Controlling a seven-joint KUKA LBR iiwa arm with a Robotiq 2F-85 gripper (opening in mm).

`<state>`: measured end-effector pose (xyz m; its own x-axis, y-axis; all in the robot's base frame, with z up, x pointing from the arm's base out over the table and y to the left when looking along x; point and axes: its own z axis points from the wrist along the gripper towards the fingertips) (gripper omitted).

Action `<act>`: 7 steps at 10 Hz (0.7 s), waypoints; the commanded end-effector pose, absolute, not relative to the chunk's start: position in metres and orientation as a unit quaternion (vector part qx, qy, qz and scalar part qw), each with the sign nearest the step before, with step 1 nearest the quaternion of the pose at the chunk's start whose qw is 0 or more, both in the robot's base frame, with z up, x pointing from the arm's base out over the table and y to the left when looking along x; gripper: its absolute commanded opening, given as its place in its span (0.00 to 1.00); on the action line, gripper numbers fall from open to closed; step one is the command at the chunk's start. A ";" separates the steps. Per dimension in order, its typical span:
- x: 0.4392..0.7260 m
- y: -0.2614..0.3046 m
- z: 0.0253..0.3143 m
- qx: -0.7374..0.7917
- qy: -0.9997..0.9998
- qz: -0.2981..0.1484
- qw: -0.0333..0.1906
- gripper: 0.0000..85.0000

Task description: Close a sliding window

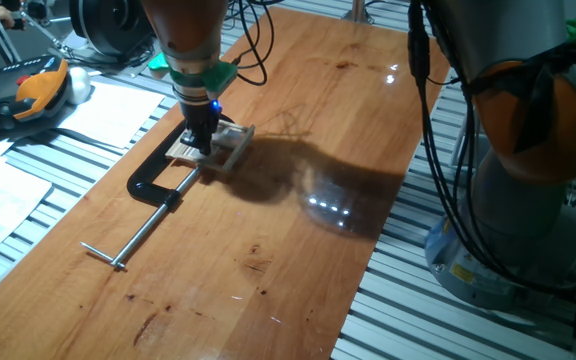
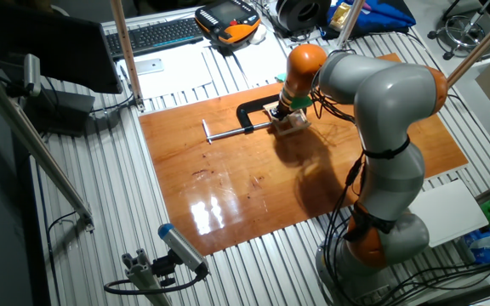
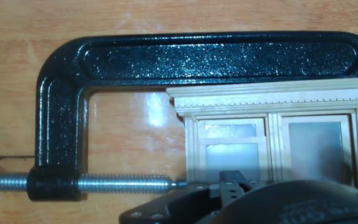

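Note:
The sliding window (image 3: pixel 278 143) is a small pale wood frame with two panes, lying flat on the wooden table and held in the black C-clamp (image 3: pixel 166 59). In the hand view its left sash sits partway along its pane, with a crossbar showing. My gripper (image 3: pixel 232 182) is right over the window's left sash, fingers together, tips at the frame. In one fixed view the gripper (image 1: pixel 203 135) points down onto the window (image 1: pixel 218 148). The other fixed view shows the window (image 2: pixel 294 124) under the gripper (image 2: pixel 284 109). Nothing is held.
The clamp's steel screw bar (image 1: pixel 133 238) sticks out toward the table's front left. The clamp (image 2: pixel 252 112) lies around the window. Papers (image 1: pixel 108 110) and an orange-black pendant (image 1: pixel 28 90) lie beyond the board's left edge. The arm's base (image 1: pixel 528 200) stands at the right.

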<state>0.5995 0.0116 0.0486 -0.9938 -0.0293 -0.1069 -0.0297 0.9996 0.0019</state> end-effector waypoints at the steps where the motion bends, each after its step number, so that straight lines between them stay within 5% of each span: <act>1: 0.599 0.011 0.049 -0.015 0.998 0.002 0.053 0.00; 7: 0.594 0.009 0.049 -0.015 0.999 0.006 0.050 0.00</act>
